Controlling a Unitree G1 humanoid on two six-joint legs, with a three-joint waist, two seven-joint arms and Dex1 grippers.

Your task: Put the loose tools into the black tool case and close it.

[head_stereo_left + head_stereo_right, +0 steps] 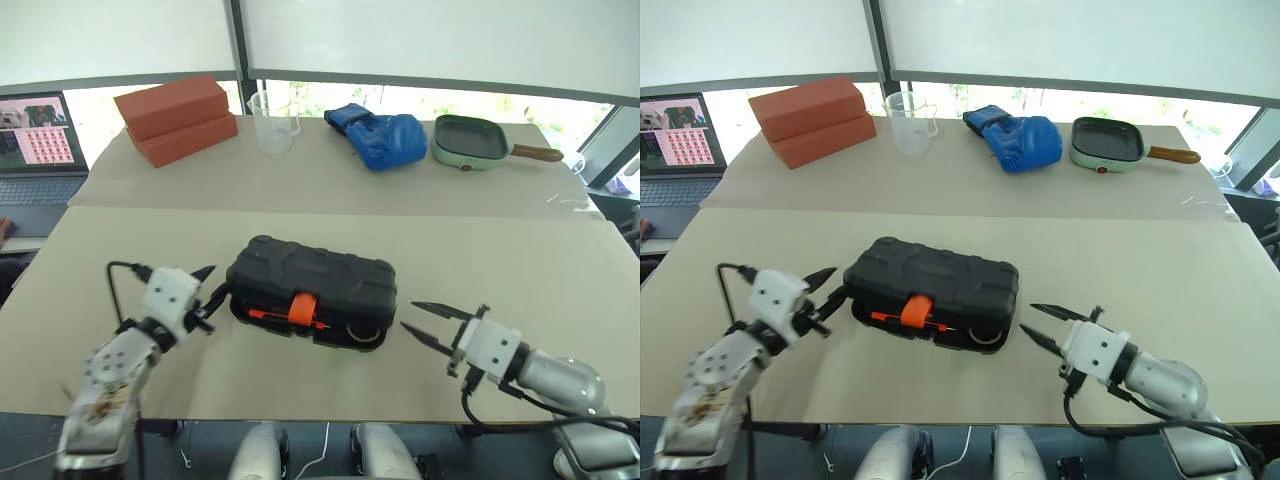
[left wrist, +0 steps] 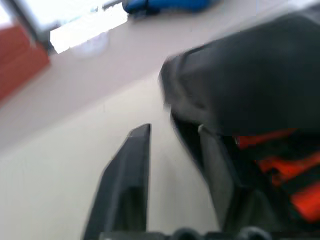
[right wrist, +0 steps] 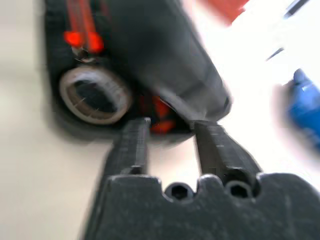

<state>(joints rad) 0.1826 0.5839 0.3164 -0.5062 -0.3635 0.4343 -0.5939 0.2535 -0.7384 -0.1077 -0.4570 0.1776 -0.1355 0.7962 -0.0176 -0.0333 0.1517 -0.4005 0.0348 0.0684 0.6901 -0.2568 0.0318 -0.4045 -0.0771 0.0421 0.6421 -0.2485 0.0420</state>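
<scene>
- We see the case (image 1: 313, 288) lying mid-tabletop (image 1: 520, 270), its lid lowered over the base but not fully seated; a gap shows along the near edge.
- The orange latch (image 1: 302, 307) hangs over the front edge of the case, roughly centred.
- Through the gap we note orange-handled tools (image 1: 275, 316) inside, and a tape roll (image 3: 95, 95) at the near right corner of the base.
- Left gripper (image 1: 210, 297): fingers parted, holding nothing; it sits just beside the left end of the case. We cannot tell whether a fingertip touches the case.
- Right gripper (image 1: 428, 325): fingers parted, empty, near the right end of the case and apart from it, pointing toward it.
- Far side of the tabletop, left to right: two red bricks (image 1: 178, 120) stacked, a clear measuring cup (image 1: 273, 121), a blue glove (image 1: 378, 135), a green pan (image 1: 470, 141) with a wooden handle.
- A laptop (image 1: 38, 150) stands open at the far left, off the tabletop.
</scene>
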